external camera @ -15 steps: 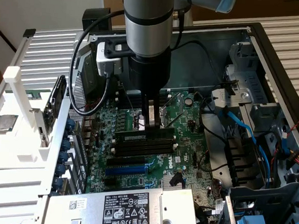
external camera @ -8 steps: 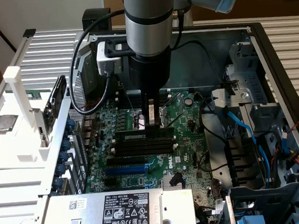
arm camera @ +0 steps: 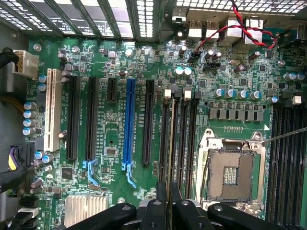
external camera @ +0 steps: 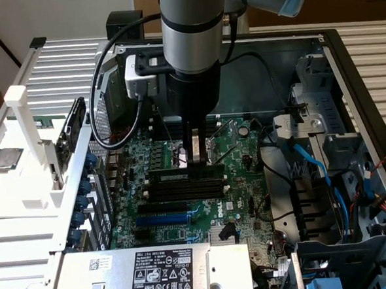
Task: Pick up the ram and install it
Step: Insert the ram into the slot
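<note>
The ram [external camera: 171, 176] is a long dark stick with a pale label, lying along the black memory slots [external camera: 183, 191] in front of the CPU socket on the green motherboard. My gripper [external camera: 195, 159] comes straight down onto its middle. In the wrist view the ram [arm camera: 171, 143] appears edge-on as a thin pale line, in line with the memory slots [arm camera: 184, 139]. The gripper [arm camera: 169, 195] is shut on the ram, one black finger pressed on each side. Whether the stick is fully seated in the slot I cannot tell.
A long blue expansion slot [arm camera: 128, 124] and black ones run beside the memory slots. The open CPU socket [arm camera: 230, 167] lies on their other side. A power supply [external camera: 152, 273] sits at the front, with drive cages and blue cables [external camera: 310, 165] at the exterior view's right.
</note>
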Available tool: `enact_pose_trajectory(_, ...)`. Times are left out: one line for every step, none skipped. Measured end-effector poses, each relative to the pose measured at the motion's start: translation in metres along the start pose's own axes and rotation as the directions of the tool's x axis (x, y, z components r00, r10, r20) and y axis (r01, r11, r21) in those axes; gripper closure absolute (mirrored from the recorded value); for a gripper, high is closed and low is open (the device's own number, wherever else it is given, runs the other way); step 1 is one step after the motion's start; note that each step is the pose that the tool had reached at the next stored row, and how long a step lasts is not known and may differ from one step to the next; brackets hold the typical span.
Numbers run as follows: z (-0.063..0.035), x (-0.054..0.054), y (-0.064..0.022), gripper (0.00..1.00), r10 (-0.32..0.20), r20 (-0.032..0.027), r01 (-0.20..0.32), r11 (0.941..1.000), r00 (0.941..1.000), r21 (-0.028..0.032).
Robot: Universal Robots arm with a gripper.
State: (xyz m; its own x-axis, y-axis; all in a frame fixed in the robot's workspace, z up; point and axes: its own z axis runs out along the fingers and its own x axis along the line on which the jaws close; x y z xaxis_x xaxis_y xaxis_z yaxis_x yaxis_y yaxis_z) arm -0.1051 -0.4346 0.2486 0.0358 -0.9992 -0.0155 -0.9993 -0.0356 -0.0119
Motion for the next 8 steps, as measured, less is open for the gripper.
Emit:
enact_pose_trajectory(0.0004, 0.0, 0.0, 0.87, -0.001, -0.0005, 0.001, 1.0, 1.0, -0.0007)
enact_pose_trajectory(0.0003, 0.0, 0.0, 0.87, -0.001, -0.0015, 0.001, 1.0, 1.0, -0.0021)
enact_pose_trajectory(0.0004, 0.0001, 0.0, 0.87, -0.002, -0.0023, 0.002, 1.0, 1.0, -0.0039)
enact_pose_trajectory(0.0003, 0.0001, 0.0, 0.87, -0.002, -0.0029, 0.002, 1.0, 1.0, -0.0048)
enact_pose_trajectory(0.0003, 0.0001, 0.0, 0.87, -0.002, -0.0033, 0.002, 1.0, 1.0, -0.0052)
enact_pose_trajectory(0.0004, 0.0, 0.0, 0.87, -0.002, -0.0033, 0.002, 1.0, 1.0, -0.0053)
enact_pose_trajectory(0.0005, 0.0, 0.0, 0.87, -0.003, -0.0032, 0.003, 1.0, 1.0, -0.0053)
enact_pose_trajectory(0.0005, 0.0, 0.0, 0.87, -0.003, -0.0032, 0.003, 1.0, 1.0, -0.0053)
